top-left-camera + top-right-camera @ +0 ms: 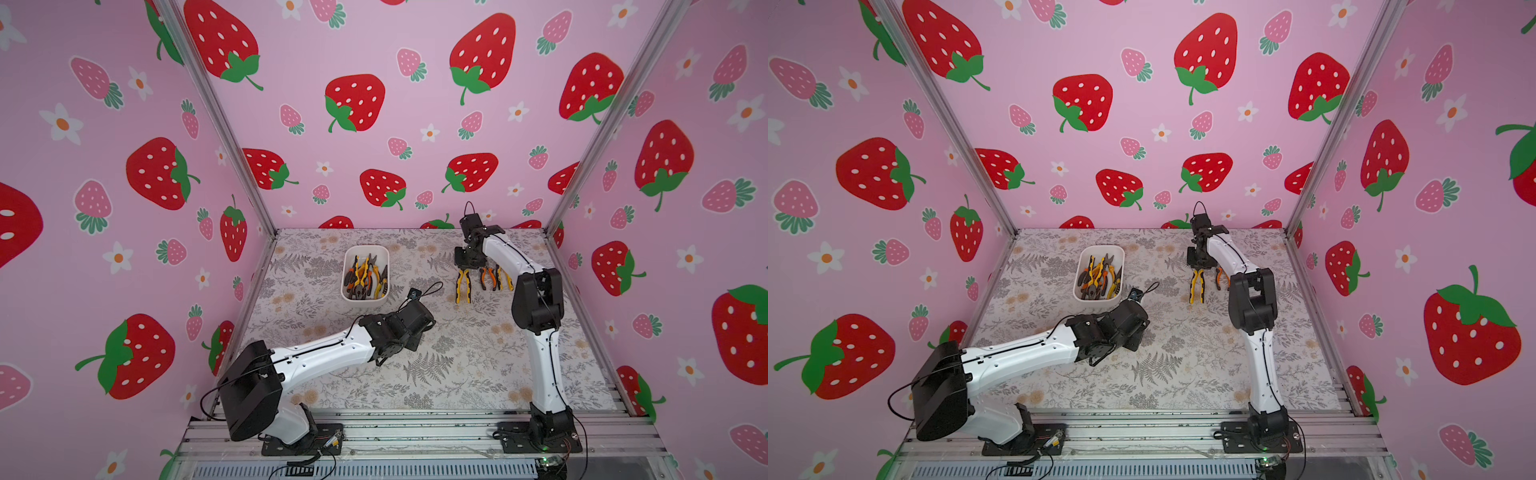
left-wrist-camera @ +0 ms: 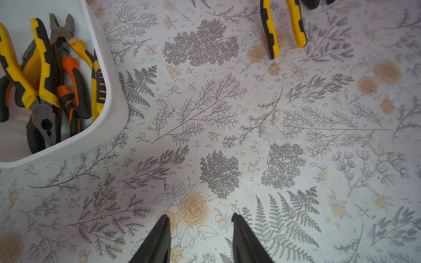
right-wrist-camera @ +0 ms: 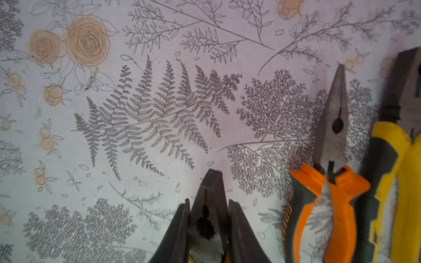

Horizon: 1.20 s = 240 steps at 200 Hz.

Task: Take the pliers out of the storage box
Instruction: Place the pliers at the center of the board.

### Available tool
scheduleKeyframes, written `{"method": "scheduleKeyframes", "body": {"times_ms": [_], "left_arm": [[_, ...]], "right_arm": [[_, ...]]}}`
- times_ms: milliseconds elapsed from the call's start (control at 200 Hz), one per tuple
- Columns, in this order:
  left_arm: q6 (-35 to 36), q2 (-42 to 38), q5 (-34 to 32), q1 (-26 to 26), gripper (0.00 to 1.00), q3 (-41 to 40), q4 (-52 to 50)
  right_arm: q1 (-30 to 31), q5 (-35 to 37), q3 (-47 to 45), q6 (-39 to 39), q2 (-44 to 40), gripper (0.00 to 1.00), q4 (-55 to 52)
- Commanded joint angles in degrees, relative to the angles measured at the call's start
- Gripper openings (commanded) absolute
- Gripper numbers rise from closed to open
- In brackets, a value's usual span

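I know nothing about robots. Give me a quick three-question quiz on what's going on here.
1. True or false: the left tool holds pliers.
2. The right tool grips: A) nothing B) the head of yellow-handled pliers C) a screwdriver.
3. How many pliers are outside the storage box?
Key: 1 false, open and empty. 2 B. 3 three: the gripped pair, orange-handled pliers, another yellow-handled pair.

A white, round-cornered storage box (image 1: 365, 305) on the floral desk (image 1: 436, 365) holds a jumble of yellow- and orange-handled pliers (image 1: 365, 276). Well apart to its right, an orange-handled pair (image 3: 330, 141) and a yellow-handled pair (image 3: 398, 159) lie side by side. A third pair (image 3: 213, 180), yellow-handled, is pinched at the nose by the right tool (image 3: 209, 201).
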Motion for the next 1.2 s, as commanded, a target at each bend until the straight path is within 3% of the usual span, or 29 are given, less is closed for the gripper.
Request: {"method": "scheduleKeyframes", "body": {"times_ms": [0, 380, 490, 1195], "left_arm": [[1.06, 1.94, 2.37, 1.52, 0.45, -0.39, 1.88], [1.72, 5.27, 7.57, 6.0, 0.42, -1.08, 5.85], [1.81, 6.18, 8.21, 6.32, 0.42, -0.87, 6.33], [2.36, 6.2, 9.78, 8.06, 0.42, -0.74, 6.26]], "right_arm": [[-1.53, 3.42, 4.95, -1.82, 3.04, 0.0, -0.66], [-4.74, 2.85, 16.38, -3.19, 11.25, 0.03, -2.77], [-5.17, 1.82, 17.06, -2.85, 12.22, 0.09, -2.82], [-5.98, -2.67, 18.22, -2.49, 14.43, 0.24, -3.21]]}}
